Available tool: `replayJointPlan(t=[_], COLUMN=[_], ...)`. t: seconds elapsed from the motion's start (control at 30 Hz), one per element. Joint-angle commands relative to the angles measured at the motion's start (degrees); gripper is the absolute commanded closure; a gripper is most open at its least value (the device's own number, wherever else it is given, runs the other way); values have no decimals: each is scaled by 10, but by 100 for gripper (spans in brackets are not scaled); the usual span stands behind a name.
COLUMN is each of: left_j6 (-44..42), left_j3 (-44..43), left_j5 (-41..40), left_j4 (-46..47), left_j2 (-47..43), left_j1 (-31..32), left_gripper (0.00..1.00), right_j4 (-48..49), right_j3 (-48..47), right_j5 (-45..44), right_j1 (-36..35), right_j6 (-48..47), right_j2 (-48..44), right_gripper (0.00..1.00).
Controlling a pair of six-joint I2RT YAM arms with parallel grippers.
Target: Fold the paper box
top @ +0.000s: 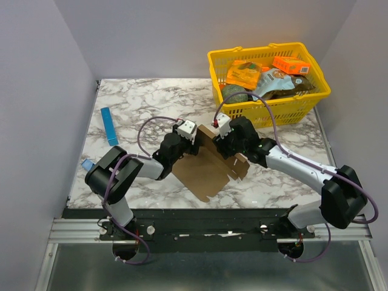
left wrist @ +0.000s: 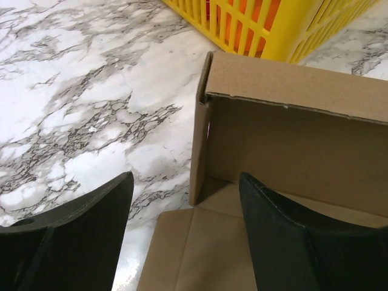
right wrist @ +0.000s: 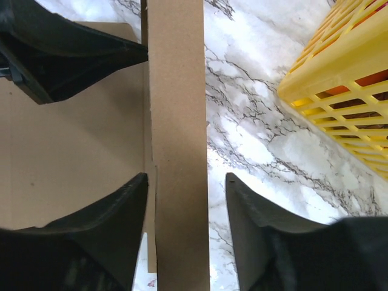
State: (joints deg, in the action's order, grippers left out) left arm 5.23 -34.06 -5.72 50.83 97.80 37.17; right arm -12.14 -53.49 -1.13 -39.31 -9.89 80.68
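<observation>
The paper box (top: 209, 165), light, thin and crease-prone, is sitting half-folded on the table (top: 139, 103); pinching an upright wall near its crease is looking safest. The left gripper (left wrist: 187, 179) is gaping wide, box corner just ahead of its fingertips; the right gripper (right wrist: 187, 177) is straddling an upright wall, jaws apart, not pinching

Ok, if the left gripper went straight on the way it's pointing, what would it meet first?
Most likely the paper box: its upright wall stands just ahead of the left gripper, near the wall's left corner. The yellow basket sits behind it.
</observation>
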Motion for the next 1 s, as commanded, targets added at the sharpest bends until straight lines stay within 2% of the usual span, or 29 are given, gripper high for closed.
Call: replayJointPlan(t=[0.0, 0.13, 0.17, 0.33, 0.43, 0.47, 0.63, 0.8, 0.97], left_j6=[15, 13, 12, 16, 14, 13, 14, 19, 10], left_j3=[-21, -49, -60, -75, -76, -73, -58, -47, -22], left_j5=[83, 127, 137, 164, 166, 166, 171, 180, 162], left_j4=[-13, -25, -26, -12, -7, -5, 44, 76, 95], left_j2=[-7, 11, 19, 38, 43, 44, 46, 46, 33], left_j1=[-30, -38, -38, -38, -38, -38, -37, -31, -14], left_gripper=[20, 21, 22, 31, 41, 45, 59, 81, 92], right_j4=[-10, -15, -17, -36, -67, -79, -122, -152, -173], right_j3=[5, 3, 1, -2, -10, -13, -11, -13, -8], right_j5=[24, 28, 29, 22, -2, -6, 8, 24, 15], right_j1=[-2, -2, -2, -2, -1, -2, -2, -2, -2], right_j6=[4, 13, 18, 50, 97, 146, 230, 323, 410], right_j2=[-23, -41, -47, -90, -105, -112, -155, -195, -221], right_gripper=[35, 29, 23, 21, 21, 21, 21, 21, 21])
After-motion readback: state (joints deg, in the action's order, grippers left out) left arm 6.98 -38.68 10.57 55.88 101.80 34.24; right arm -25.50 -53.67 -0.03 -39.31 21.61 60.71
